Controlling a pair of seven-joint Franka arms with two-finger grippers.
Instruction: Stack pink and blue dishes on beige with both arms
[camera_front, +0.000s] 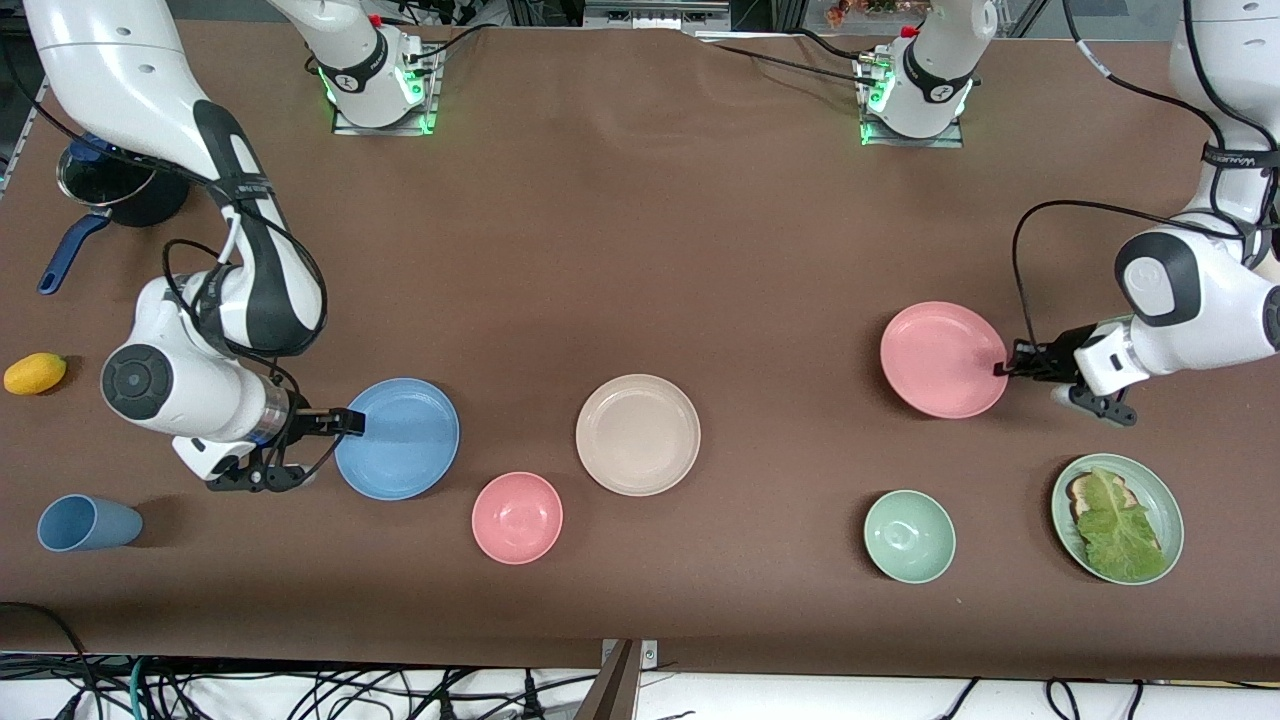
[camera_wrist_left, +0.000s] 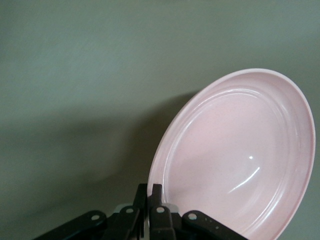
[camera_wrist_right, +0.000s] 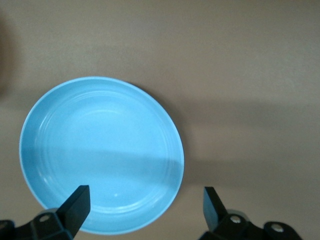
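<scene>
We see the left gripper (camera_front: 1003, 369) with its fingers (camera_wrist_left: 156, 197) clamped together on the rim of the flat round matte pink plate (camera_front: 943, 359), which is tilted and lifted off the brown bench (camera_front: 640, 250) toward the left arm's end. The right gripper (camera_front: 352, 421) has its fingers (camera_wrist_right: 76, 202) spread wide apart at the rim of the flat round matte blue plate (camera_front: 398, 437), which lies flat on the bench toward the right arm's end. Between the two, near the middle of the bench, sits the flat round matte beige plate (camera_front: 638, 434), with nothing on it. A small deep pink bowl (camera_front: 517, 517) rests between the blue and beige plates, closer to the bench's front edge.
</scene>
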